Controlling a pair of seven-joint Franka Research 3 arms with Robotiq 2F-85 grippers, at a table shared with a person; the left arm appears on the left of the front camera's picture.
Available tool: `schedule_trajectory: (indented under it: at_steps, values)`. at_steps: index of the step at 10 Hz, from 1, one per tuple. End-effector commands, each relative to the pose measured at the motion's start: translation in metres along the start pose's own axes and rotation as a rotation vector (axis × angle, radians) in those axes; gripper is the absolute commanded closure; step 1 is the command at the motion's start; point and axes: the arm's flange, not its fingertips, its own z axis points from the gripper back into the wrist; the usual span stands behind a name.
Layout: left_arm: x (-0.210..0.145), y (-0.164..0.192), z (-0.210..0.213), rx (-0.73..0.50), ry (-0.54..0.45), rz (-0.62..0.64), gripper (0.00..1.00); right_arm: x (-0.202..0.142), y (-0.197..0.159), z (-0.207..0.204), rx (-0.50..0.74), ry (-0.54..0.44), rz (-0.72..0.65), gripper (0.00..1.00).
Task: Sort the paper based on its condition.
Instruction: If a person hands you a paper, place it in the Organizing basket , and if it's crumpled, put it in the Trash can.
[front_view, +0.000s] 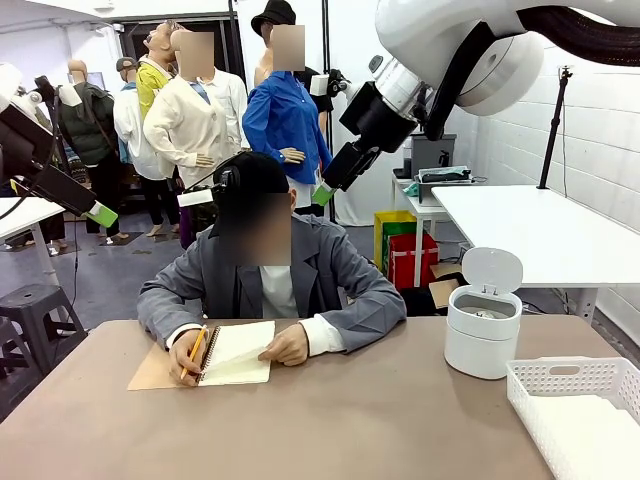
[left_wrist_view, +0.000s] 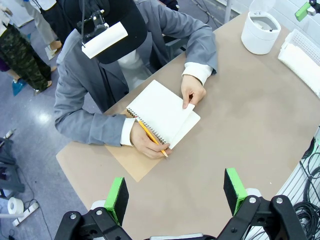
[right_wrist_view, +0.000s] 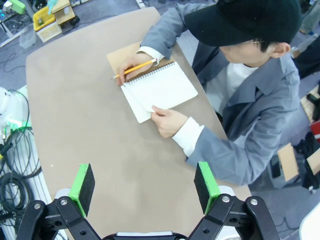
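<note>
The person's hand (front_view: 288, 345) covers part of the notebook (front_view: 238, 352), whose open pages hide part of its brown cover. Right of the notebook, the white basket (front_view: 560, 372) runs off the picture; what lies in the bin (front_view: 480, 350) is too small to tell.

Bright, even, diffuse light from overhead. Shadows on the surface (front_view: 330, 420) soft and faint. Focus sharp throughout. Wrist views bow outward toward edges, wide-angle.
</note>
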Motion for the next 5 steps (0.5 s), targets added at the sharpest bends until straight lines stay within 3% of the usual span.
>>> schedule_trajectory:
  at_steps: [1,5]
  values:
    - [-0.0005,0.0005,0.0002,0.001,0.0,-0.003,0.0,-0.0001,0.0011,0.0005,0.002,-0.001,-0.008,0.0]
    - [-0.0005,0.0005,0.0002,0.001,0.0,-0.003,0.0,-0.0001,0.0011,0.0005,0.002,-0.001,-0.008,0.0]
